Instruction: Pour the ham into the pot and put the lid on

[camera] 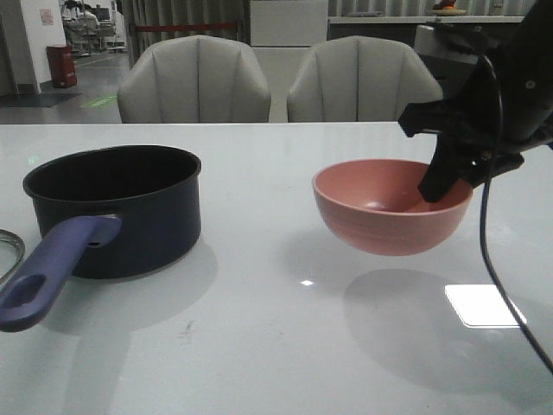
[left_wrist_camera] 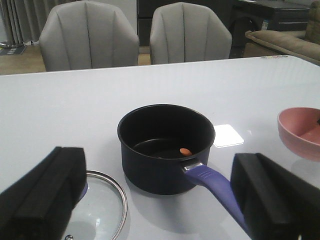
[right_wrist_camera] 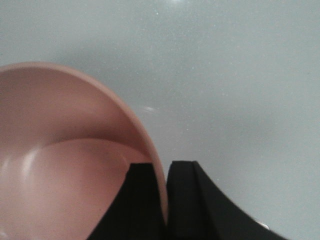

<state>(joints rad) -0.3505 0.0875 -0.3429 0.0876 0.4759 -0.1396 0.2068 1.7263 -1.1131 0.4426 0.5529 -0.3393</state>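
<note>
The navy pot (camera: 130, 207) stands on the table at the left, its purple-blue handle (camera: 52, 268) pointing toward me. In the left wrist view one orange-pink ham sliver (left_wrist_camera: 185, 151) lies inside the pot (left_wrist_camera: 165, 165). The glass lid (left_wrist_camera: 107, 200) lies flat beside the pot; only its rim (camera: 9, 251) shows in the front view. My right gripper (camera: 441, 186) is shut on the rim of the pink bowl (camera: 380, 216) and holds it above the table, right of the pot. The bowl (right_wrist_camera: 65, 150) looks empty around my right gripper (right_wrist_camera: 162, 172). My left gripper (left_wrist_camera: 157, 167) is open, short of the pot.
Two grey chairs (camera: 194, 82) stand behind the white table's far edge. A bright light reflection (camera: 479, 304) lies on the tabletop at the right. The right arm's black cable (camera: 497, 277) hangs down at the far right. The pink bowl also shows in the left wrist view (left_wrist_camera: 300, 132).
</note>
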